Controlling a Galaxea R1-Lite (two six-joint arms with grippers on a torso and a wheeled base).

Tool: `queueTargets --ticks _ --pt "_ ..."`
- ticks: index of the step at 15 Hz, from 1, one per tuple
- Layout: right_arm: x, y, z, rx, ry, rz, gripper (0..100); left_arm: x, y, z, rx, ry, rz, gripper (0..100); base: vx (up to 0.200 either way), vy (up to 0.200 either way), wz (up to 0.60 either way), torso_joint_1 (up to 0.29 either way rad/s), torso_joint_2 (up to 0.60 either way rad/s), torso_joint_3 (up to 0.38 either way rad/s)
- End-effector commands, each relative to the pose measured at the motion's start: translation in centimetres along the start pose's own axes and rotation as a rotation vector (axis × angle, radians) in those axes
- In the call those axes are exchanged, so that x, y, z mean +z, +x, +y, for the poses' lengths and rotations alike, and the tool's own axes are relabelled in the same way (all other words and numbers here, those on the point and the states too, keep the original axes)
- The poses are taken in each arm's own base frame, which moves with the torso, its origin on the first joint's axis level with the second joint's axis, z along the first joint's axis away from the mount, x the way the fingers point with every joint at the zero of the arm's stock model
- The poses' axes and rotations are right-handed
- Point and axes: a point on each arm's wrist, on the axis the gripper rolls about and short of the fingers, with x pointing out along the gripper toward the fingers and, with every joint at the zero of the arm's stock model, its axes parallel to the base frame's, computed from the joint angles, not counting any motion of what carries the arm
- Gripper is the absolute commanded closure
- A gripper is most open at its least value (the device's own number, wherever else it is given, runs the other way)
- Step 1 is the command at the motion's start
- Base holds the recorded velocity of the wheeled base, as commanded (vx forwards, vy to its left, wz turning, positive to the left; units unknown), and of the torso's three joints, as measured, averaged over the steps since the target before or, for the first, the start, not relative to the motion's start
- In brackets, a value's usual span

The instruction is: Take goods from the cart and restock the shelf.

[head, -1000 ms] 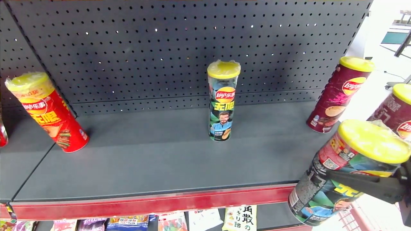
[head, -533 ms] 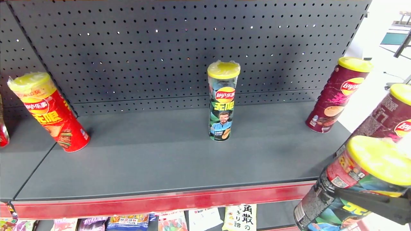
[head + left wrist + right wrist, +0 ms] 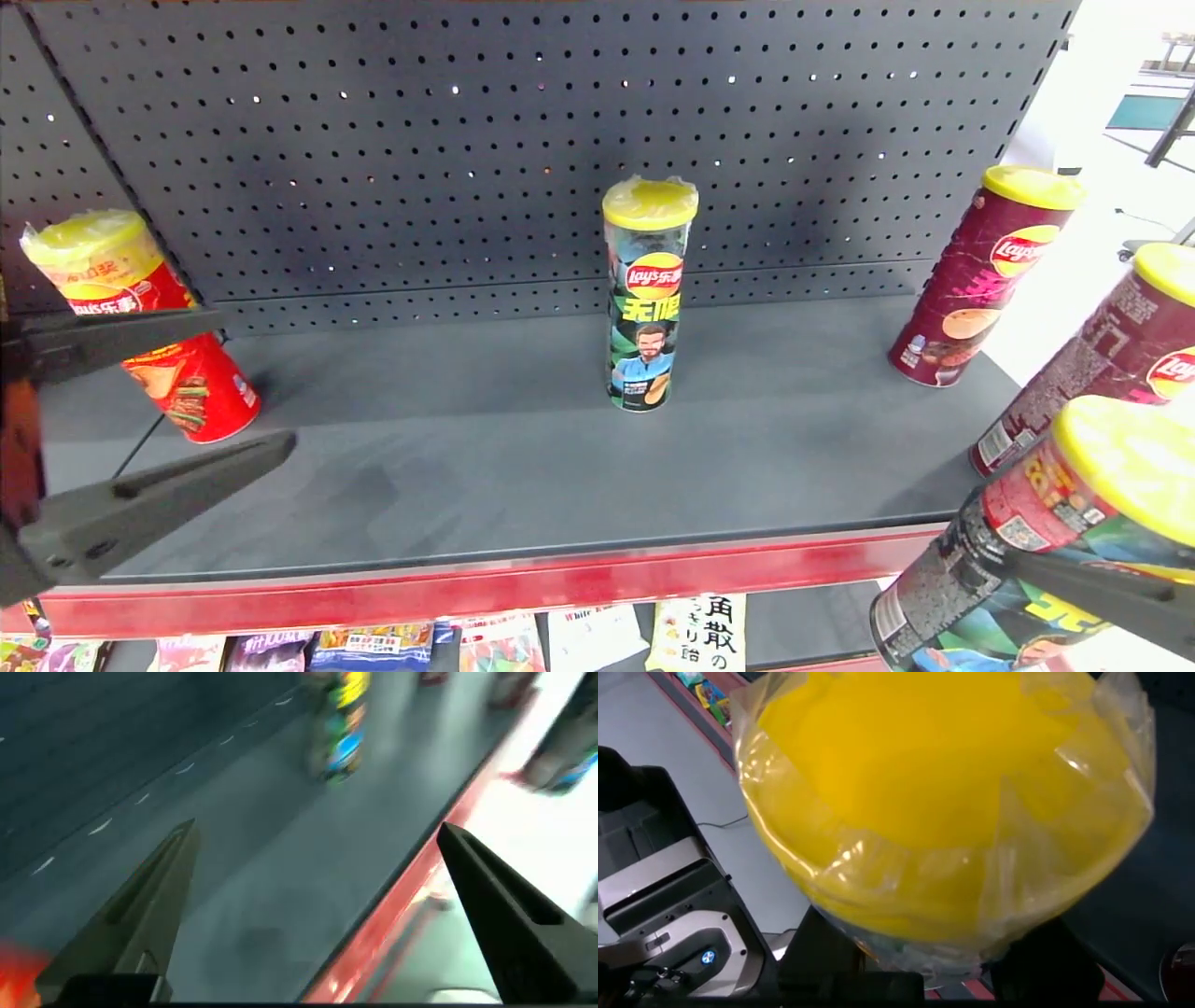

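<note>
Well, the right claw (image 3: 1046, 569) is clamped round a yellow-lidded chip can (image 3: 1055, 504), held tilted just off the front right corner of the shelf (image 3: 523, 485). The left claw (image 3: 254, 378) hangs spread wide, gripping nothing, over the shelf's left end, in front of a red can (image 3: 191, 401). Another can (image 3: 647, 299) stands upright mid-shelf.

Shop aisle, pegboard-backed shelf (image 3: 467, 467) with red price rail (image 3: 467, 588), crisp tubes (image 3: 646, 299) standing, snack packets (image 3: 373, 649) below
</note>
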Motion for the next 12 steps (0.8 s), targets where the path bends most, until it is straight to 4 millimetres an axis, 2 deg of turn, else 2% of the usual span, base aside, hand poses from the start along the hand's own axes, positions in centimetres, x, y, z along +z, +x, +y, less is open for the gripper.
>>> queueTargets --ticks 1,5,7,12 --pt "0.4 0.0 0.0 0.003 -0.007 -0.011 100 0.3 8.0 2.4 -0.184 -0.057 0.055 0 0.000 0.000 0.00 0.000 0.00 0.000" --pt "1.7 0.1 -0.3 0.006 -0.020 -0.036 100 -0.7 15.4 4.5 -0.217 -0.029 0.017 0 0.000 0.000 0.00 0.000 0.00 0.000" --pt "1.6 0.2 -0.3 0.008 -0.019 -0.035 100 -0.8 17.5 5.1 -0.224 -0.019 0.004 0 0.000 0.000 0.00 0.000 0.00 0.000" --pt "1.9 0.1 -0.3 0.007 -0.021 -0.042 100 -1.2 21.0 4.0 -0.291 -0.017 0.015 0 0.000 0.000 0.00 0.000 0.00 0.000"
